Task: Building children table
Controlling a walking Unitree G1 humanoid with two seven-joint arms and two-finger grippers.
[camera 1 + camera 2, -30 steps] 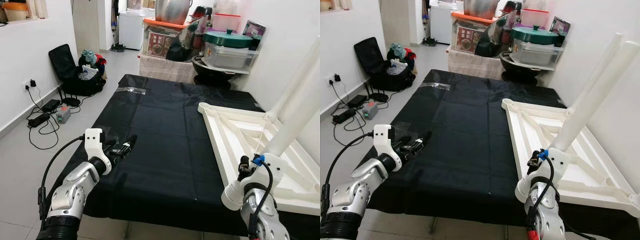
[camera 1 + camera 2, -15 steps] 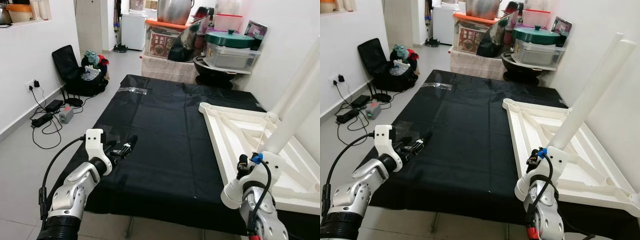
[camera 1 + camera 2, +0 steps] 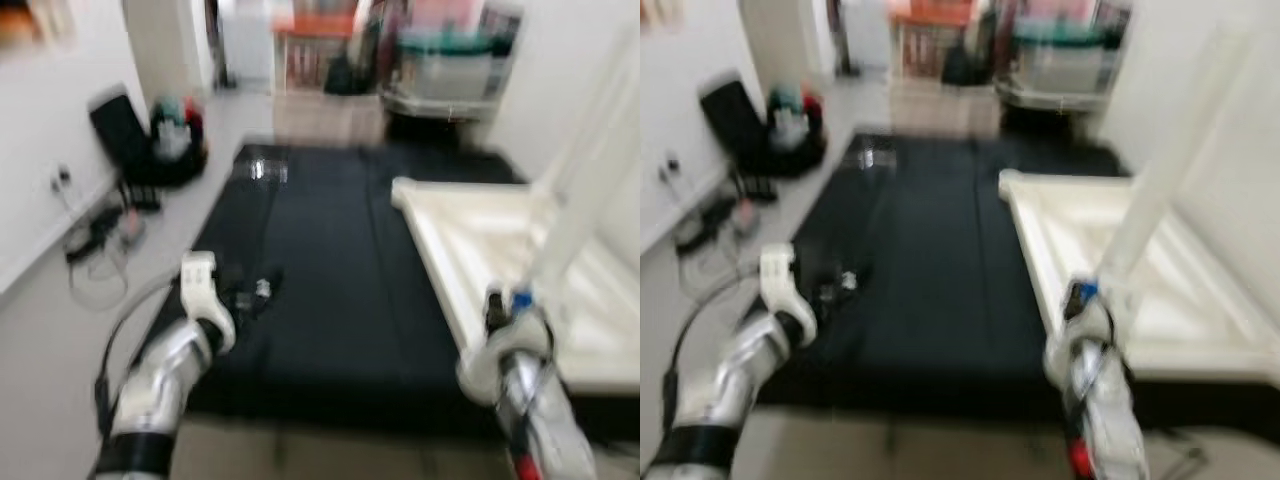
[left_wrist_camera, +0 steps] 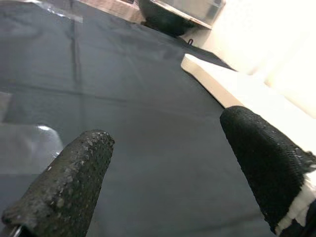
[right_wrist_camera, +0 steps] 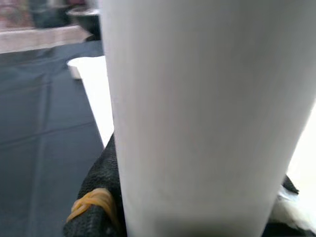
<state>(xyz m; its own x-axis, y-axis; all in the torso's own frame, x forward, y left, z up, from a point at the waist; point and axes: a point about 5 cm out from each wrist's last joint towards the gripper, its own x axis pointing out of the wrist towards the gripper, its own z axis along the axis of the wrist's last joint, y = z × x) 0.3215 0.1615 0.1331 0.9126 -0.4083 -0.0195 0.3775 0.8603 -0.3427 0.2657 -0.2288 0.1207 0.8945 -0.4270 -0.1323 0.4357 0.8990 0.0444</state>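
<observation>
On the black sheet (image 3: 330,260), through heavy blur, the right gripper (image 5: 106,197) is seen clamped on a white leg (image 5: 207,113), while the left gripper (image 4: 168,163) is held spread and empty.

Both head views are blurred. A pale tiled floor (image 3: 60,330) runs along a white wall (image 3: 40,140) on the left, where cables (image 3: 95,235) trail from a socket. A black bag (image 3: 140,140) stands against that wall. At the far end, what seem to be stacked containers (image 3: 440,60) crowd together.
</observation>
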